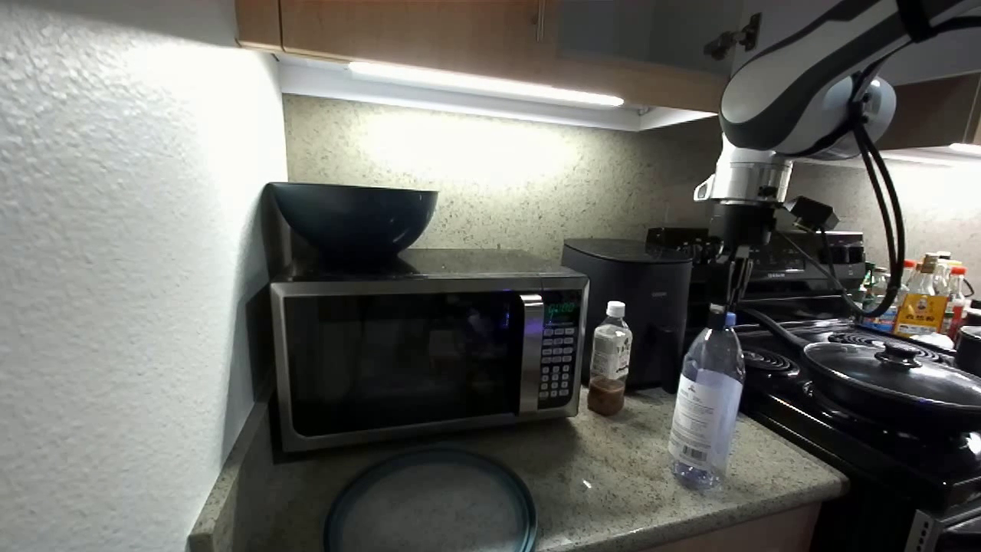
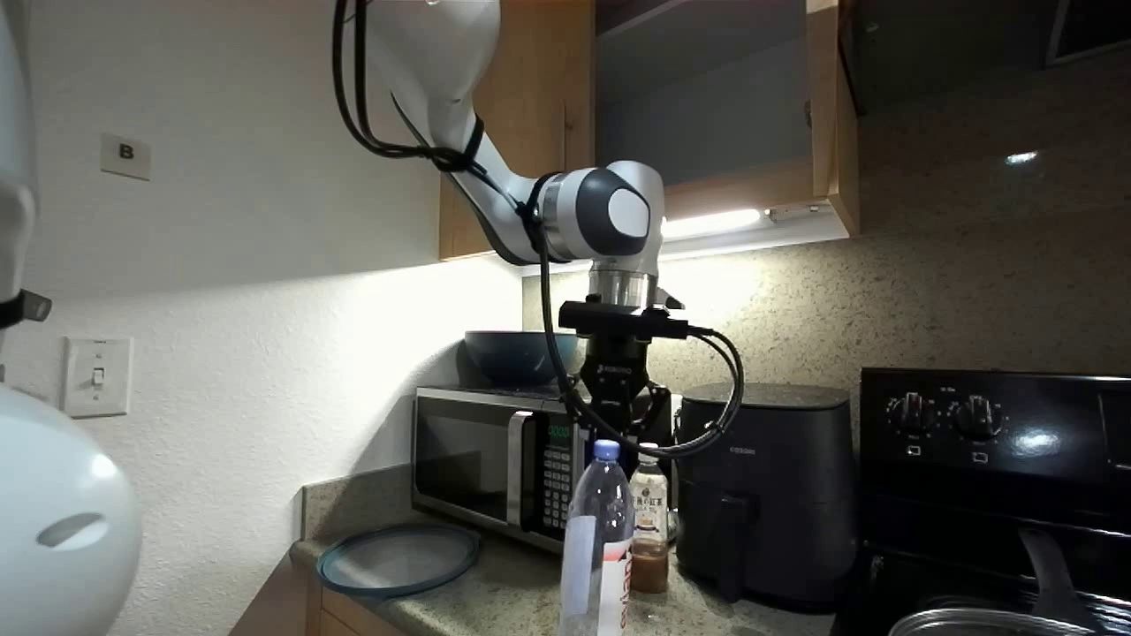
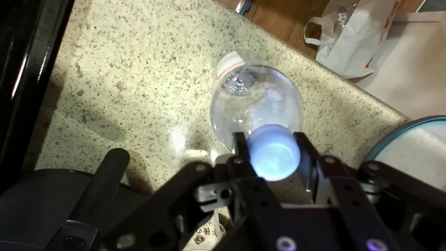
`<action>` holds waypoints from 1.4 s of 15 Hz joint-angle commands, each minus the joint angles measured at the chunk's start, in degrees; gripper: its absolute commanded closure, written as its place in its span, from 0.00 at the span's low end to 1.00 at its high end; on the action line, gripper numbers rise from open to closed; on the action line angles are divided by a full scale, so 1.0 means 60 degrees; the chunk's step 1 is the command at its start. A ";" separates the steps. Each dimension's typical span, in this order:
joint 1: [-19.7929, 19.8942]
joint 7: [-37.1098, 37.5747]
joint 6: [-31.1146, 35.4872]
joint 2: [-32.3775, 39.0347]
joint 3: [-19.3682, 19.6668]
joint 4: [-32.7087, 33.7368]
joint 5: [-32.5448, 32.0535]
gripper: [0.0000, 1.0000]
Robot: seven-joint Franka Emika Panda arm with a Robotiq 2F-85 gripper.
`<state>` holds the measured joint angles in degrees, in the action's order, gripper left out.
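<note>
A tall clear plastic bottle [image 1: 707, 418] with a white label leans slightly over the counter's front right part. Its blue cap [image 3: 273, 153] sits between the fingers of my gripper [image 3: 270, 140], which is shut on it. One finger [image 3: 240, 146] presses against the cap's left side, the other lies along its right. Seen from above, the clear body [image 3: 258, 94] spreads out beyond the cap. In an exterior view the bottle [image 2: 596, 548] stands in front of the fingertips and hides them. Whether its base rests fully on the speckled counter [image 1: 613, 475] I cannot tell.
A smaller white-capped bottle [image 1: 611, 360] with brown drink stands behind, beside a black air fryer [image 1: 636, 307]. The microwave [image 1: 429, 353] carries a dark bowl [image 1: 352, 218]. A round lid [image 1: 529, 506] lies on the counter. The stove holds a lidded pan [image 1: 897, 376].
</note>
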<state>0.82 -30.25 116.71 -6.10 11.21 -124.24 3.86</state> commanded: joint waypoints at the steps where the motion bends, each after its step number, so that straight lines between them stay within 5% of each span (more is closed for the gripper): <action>1: 0.0249 -0.0218 -0.0200 -0.0102 -0.0176 0.0042 0.0164 0.89; 15: 0.0376 0.2111 0.3480 -0.4621 -0.0670 -0.1223 -0.0686 0.89; 21: 0.1287 0.3909 0.5044 -0.5821 -0.1394 -0.1523 -0.1869 0.89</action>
<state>4.75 -12.22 143.19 -37.50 5.61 -130.95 -3.45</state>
